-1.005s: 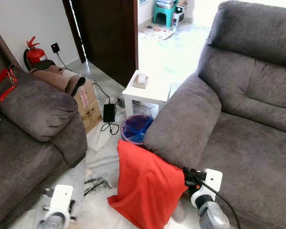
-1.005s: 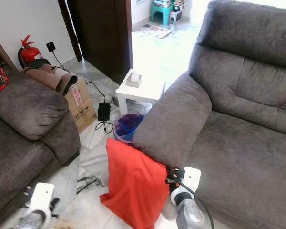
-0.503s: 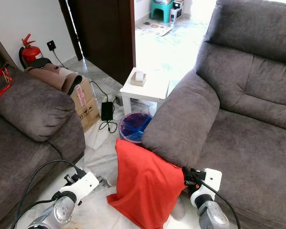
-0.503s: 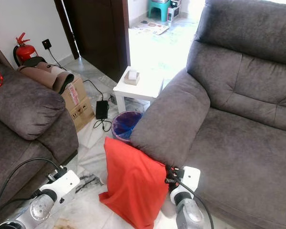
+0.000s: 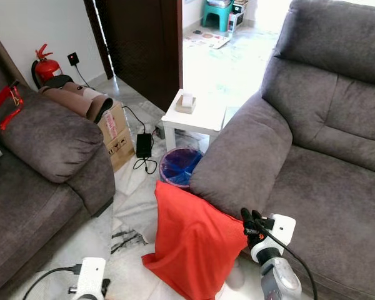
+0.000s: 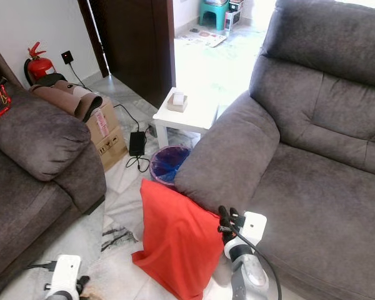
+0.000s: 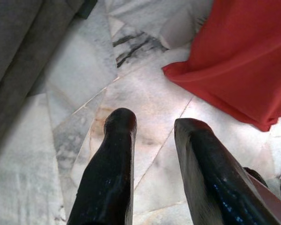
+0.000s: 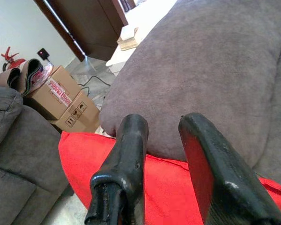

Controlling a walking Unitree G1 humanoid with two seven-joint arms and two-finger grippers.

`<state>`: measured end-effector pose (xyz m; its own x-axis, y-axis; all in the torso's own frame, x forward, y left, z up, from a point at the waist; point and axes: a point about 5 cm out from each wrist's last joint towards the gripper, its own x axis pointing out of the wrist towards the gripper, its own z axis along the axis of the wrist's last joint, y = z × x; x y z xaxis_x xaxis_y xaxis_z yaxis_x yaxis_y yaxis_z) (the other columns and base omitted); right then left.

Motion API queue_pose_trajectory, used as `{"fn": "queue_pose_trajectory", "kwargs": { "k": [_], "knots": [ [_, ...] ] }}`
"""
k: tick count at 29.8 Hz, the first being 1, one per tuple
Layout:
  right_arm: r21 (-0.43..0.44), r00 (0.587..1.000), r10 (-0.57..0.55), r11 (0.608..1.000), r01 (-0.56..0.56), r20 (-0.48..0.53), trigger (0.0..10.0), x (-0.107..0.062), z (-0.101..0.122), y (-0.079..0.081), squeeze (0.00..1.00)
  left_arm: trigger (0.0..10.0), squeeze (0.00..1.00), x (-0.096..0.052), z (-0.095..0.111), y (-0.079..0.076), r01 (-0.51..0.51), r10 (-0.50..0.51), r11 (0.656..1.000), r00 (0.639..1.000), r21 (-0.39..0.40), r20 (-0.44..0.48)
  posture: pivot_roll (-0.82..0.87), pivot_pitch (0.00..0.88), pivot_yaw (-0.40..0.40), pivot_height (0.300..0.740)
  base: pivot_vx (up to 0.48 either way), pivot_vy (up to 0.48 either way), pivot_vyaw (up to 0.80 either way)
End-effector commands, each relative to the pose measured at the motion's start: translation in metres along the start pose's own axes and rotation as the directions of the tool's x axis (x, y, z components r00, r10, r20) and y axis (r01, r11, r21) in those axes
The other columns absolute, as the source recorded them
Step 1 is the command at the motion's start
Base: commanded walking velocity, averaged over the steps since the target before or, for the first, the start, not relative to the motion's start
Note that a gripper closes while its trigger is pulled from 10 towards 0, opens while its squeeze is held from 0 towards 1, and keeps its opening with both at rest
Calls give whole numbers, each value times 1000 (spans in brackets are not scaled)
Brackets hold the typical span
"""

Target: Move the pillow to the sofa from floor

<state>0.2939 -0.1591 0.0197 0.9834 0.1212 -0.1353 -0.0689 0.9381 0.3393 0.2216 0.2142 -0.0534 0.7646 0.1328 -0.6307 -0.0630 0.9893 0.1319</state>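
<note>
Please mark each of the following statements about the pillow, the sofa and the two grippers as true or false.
1. The red pillow leans against the sofa armrest. True.
2. The right gripper is at the pillow's upper corner, jaws apart. True.
3. The pillow lies on the sofa seat. False: its lower edge rests on the floor.
4. The left gripper clamps the pillow. False: it is above bare floor, jaws apart.
</note>
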Motion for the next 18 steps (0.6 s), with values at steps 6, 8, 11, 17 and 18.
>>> {"fn": "queue_pose_trajectory", "kwargs": {
  "k": [6, 8, 11, 17, 18],
  "knots": [
    [30, 998, -63, 997, 64, -28, 10000, -8, -9, -9, 0, 10000, 0, -4, -11, -2, 23, -22, 999, 999, 27, -31, -1, 128, 40, 740, 0, 0, 0],
    [14, 996, -81, 997, 82, -46, 10000, -9, -11, -10, 0, 10000, 0, -4, -10, -2, 23, -23, 999, 999, 25, -27, -2, 134, 40, 740, 0, 0, 0],
    [13, 995, -86, 996, 86, -51, 10000, -9, -11, -11, 0, 10000, 0, -3, -10, -1, 22, -21, 999, 999, 26, -26, -2, 139, 40, 725, 0, 0, 0],
    [34, 996, -84, 996, 83, 10, 10000, -6, -1, -13, 0, 10000, 0, -3, -8, 4, 1, 0, 999, 1000, 38, -17, 2, 147, 40, 700, 0, 0, 0],
    [34, 996, -83, 996, 82, 21, 10000, -5, 1, -13, 0, 10000, 0, -3, -8, 4, 1, -1, 999, 1000, 42, -14, 2, 146, 40, 700, 0, 0, 0]
  ]
}}
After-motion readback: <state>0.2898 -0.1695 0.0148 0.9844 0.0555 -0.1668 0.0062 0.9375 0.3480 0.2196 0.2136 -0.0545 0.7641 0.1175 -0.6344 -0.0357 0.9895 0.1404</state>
